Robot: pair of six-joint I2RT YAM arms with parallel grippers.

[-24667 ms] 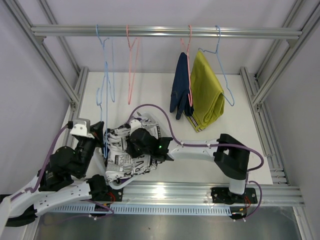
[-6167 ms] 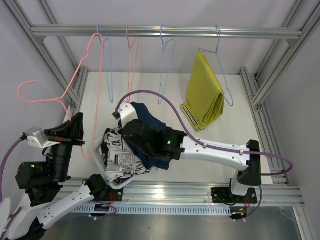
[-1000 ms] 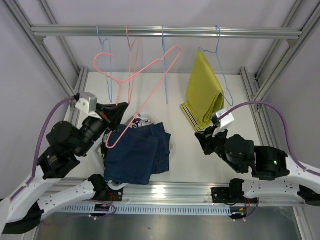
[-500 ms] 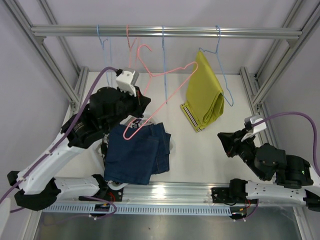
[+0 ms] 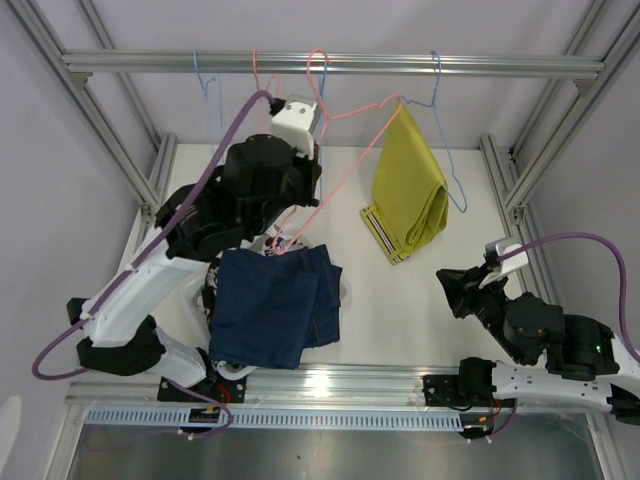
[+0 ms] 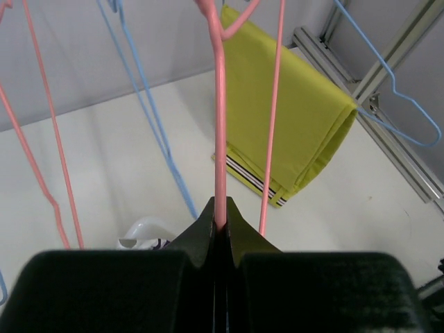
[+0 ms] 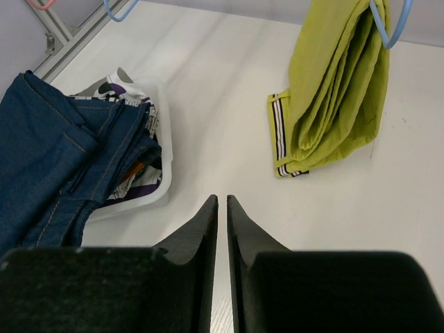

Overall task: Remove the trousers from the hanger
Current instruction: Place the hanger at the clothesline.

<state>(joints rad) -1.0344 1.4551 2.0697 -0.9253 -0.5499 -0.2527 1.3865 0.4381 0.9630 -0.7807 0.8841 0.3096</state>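
The mustard yellow trousers (image 5: 410, 185) (image 7: 333, 90) (image 6: 291, 118) hang folded over a blue hanger (image 5: 447, 150) on the rail's right side. My left gripper (image 5: 312, 165) (image 6: 220, 218) is raised high and shut on the wire of an empty pink hanger (image 5: 345, 150) (image 6: 219, 139), whose hook is up at the rail. Navy trousers (image 5: 275, 305) (image 7: 62, 166) lie on top of the pile in the white bin (image 7: 156, 198). At the lower right, well above the table, my right gripper (image 5: 447, 285) (image 7: 222, 201) has its jaws almost together, nothing between them.
The aluminium rail (image 5: 480, 66) runs across the top. An empty blue hanger (image 5: 207, 100) and another pink one (image 5: 262, 80) hang on its left part. Frame posts stand at both sides. Patterned cloth peeks out under the navy pair.
My left arm has swung up and to the right, carrying the pink hanger from beside the bin to the rail. The right arm has drawn back to the lower right.
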